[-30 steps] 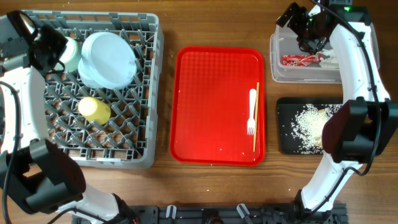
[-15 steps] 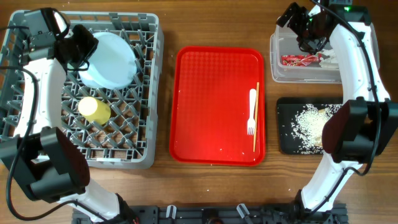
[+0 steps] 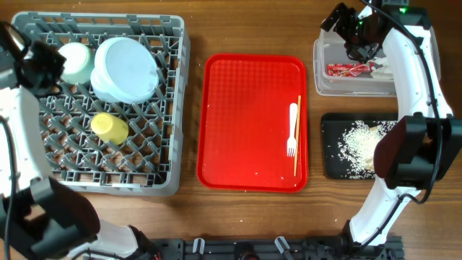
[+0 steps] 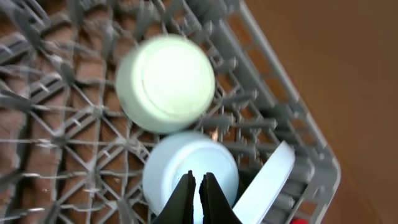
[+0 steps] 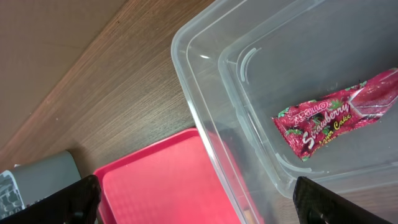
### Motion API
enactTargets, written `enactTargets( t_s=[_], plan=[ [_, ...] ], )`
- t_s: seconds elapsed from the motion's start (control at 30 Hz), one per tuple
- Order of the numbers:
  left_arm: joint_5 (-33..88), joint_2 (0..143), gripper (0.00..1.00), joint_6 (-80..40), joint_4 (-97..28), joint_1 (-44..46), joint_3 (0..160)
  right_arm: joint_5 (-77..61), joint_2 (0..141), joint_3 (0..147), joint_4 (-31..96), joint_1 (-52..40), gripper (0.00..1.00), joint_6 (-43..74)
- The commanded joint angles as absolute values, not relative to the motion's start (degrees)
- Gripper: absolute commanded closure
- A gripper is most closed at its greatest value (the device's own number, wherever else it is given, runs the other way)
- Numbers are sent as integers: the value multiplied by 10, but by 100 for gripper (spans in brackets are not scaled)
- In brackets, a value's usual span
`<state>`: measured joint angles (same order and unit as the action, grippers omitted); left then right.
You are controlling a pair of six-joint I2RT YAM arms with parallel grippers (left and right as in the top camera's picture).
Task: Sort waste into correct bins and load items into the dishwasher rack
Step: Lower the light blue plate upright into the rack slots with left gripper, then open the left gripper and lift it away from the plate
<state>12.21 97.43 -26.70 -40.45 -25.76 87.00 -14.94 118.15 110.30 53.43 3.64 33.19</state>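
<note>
The dishwasher rack (image 3: 108,186) is seen at the left of the table (image 3: 253,29). In it the pale green bowl (image 4: 166,81) is laid mouth-down, presumably so that water would drain, with the small pale blue bowl (image 4: 180,168) just beside it. The pale round plate (image 4: 266,183) is stood on edge against the pegs, and the yellow cup (image 3: 110,127) is set nearer.

The left claw (image 4: 198,180) is held above the far-left part of the rack, its fingers drawn narrowly together with nothing between them. The right claw (image 5: 196,202) is spread wide and empty over the far-left corner of the clear tub (image 5: 205,106), in which the red wrapper (image 5: 329,121) is lying. Rice scraps (image 3: 355,144) are kept apart on the black tray (image 3: 332,170).

The white fork (image 3: 291,130) and chopsticks (image 3: 297,137) lie on the red tray (image 3: 238,115) and are judged not yet loaded.
</note>
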Motion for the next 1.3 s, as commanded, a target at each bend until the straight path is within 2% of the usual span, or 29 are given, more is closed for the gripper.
enactTargets(
  t_s=[0.0, 0.1, 0.3, 0.87, 1.0, 1.17, 1.27],
  plan=[
    [220, 1028, 96, -242, -404, -237, 864, -140, 1190, 1117, 531, 34, 0, 334],
    [269, 1059, 96, -215, -390, -218, 864, -140, 1190, 1117, 531, 34, 0, 334],
    [272, 1076, 96, -214, -373, -194, 864, -140, 1190, 1117, 531, 34, 0, 334],
    [265, 979, 96, -184, -349, -194, 865, -140, 1190, 1117, 531, 34, 0, 336],
    [264, 987, 96, -184, -351, -187, 865, -140, 1190, 1117, 532, 34, 0, 408],
    [157, 986, 96, -214, -354, -204, 865, -140, 1190, 1117, 531, 34, 0, 439],
    [161, 993, 96, -245, -369, -245, 865, -140, 1190, 1117, 531, 34, 0, 439]
  ],
)
